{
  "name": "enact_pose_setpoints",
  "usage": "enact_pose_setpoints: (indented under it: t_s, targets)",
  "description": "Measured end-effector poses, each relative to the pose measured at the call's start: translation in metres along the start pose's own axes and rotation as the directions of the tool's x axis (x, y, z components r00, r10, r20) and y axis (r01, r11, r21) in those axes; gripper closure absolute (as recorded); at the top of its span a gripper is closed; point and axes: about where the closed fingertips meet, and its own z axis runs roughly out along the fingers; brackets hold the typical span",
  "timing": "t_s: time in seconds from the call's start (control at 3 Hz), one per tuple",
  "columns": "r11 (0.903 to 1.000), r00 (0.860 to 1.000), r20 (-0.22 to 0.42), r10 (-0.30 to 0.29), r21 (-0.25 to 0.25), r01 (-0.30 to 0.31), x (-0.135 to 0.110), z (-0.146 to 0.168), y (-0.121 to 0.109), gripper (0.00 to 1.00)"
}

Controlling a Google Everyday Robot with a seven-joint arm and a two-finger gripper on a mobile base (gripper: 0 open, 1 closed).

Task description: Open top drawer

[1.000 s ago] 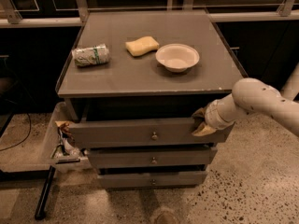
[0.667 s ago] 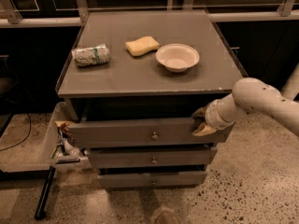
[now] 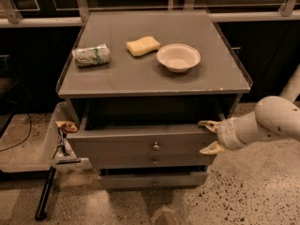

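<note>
The top drawer (image 3: 140, 146) stands pulled out — jaws at the right end of its front panel.

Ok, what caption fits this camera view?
Gripper at the right edge of the pulled-out top drawer; bowl, sponge and packet above.

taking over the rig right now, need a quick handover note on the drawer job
The gripper is at the right end of the wide grey top drawer, against its front panel.
Drawer: pulled partway out of the cabinet, with a dark opening showing behind the front. Its small round metal knob sits free at the centre.
Done: the drawer is partly open.
Left: probably pull it further if more opening is wanted, then let go and back away.
</note>
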Motion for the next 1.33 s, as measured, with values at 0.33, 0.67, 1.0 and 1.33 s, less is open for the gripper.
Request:
enact_pose_setpoints:
  t_s: [0.33,0.67,1.0,1.33]
  targets:
    - [1.0,1.0,0.008,0.003,-0.001,-0.003,-0.001,-0.005,0.009,0.8]
    - [0.9999,1.0,0.023,-0.004,-0.01,0.004,-0.006,-0.013,0.024,0.99]
    - [0.9999,1.0,0.024,-0.002,-0.01,0.003,-0.005,-0.014,0.027,0.0]
    - [0.9999,1.0,0.024,-0.002,-0.01,0.003,-0.005,-0.014,0.027,0.0]
